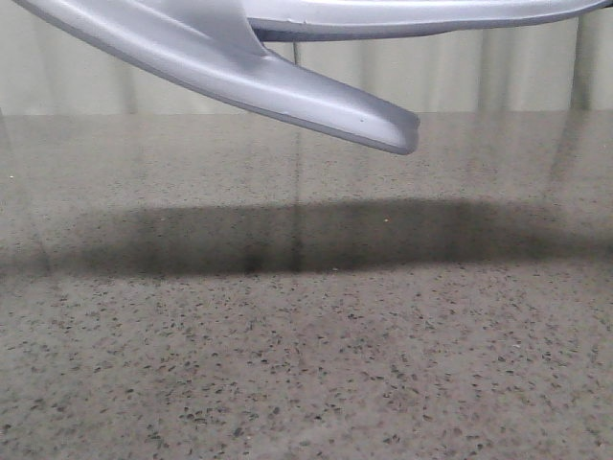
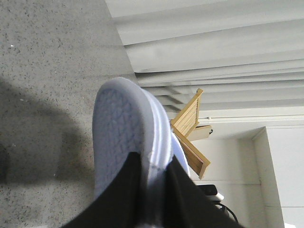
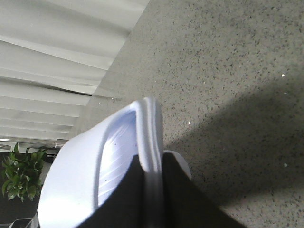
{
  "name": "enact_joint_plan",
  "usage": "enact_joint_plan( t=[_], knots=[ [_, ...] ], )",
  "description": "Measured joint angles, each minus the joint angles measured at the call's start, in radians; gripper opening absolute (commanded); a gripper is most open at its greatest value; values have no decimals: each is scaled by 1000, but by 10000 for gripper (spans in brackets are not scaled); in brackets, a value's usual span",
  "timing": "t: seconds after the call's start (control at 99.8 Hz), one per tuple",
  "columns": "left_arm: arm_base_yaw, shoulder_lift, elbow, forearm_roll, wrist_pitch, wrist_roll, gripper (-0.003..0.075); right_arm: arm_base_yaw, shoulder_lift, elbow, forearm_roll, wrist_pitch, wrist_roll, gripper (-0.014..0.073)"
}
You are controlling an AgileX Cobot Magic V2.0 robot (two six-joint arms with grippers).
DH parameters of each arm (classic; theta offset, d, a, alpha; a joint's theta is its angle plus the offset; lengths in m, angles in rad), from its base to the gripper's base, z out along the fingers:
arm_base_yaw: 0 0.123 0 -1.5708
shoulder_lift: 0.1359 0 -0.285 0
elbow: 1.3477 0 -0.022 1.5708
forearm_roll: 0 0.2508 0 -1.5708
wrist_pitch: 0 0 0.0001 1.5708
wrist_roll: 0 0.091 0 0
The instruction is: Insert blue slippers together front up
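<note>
1. The left end effector [image 2: 151,190] is pinched on the edge of a blue slipper [image 2: 121,137], whose patterned sole is seen beyond its fingers.
2. The right end effector [image 3: 151,194] is pinched on the rim of the other blue slipper [image 3: 114,161].
3. Both slippers are held clear above the speckled surface [image 1: 306,364], on which their shadow is cast.

Work surface: a table [image 1: 306,364] with a grey speckled stone-effect top, dark flecks scattered throughout. Finish is smooth and slightly glossy; its far portion reflects the pale curtain behind. A broad dark shadow [image 1: 287,235] runs across the top from left to right in the front view. No object rests on the visible part of the surface.
</note>
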Motion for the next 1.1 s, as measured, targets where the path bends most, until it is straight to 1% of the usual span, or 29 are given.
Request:
enact_joint_plan(
  t=[0.561, 0.712, 0.812, 0.932, 1.103],
  knots=[
    [0, 0, 0, -5, 31, -4, 16, 0, 2, 0, 6, 9, -6, -107],
    [-27, 0, 0, -10, 29, -4, 16, -5, 38, 0, 15, 44, -11, -107],
    [-44, 0, 0, -18, 20, -4, 16, -5, 74, 2, 37, 58, -47, -107],
    [-51, 0, 0, -27, 8, -4, 16, 35, 109, 2, 84, 44, -99, -107],
    [-51, 0, -4, -44, -3, -4, 16, 122, 165, 6, 139, -14, -176, -107]
  ],
)
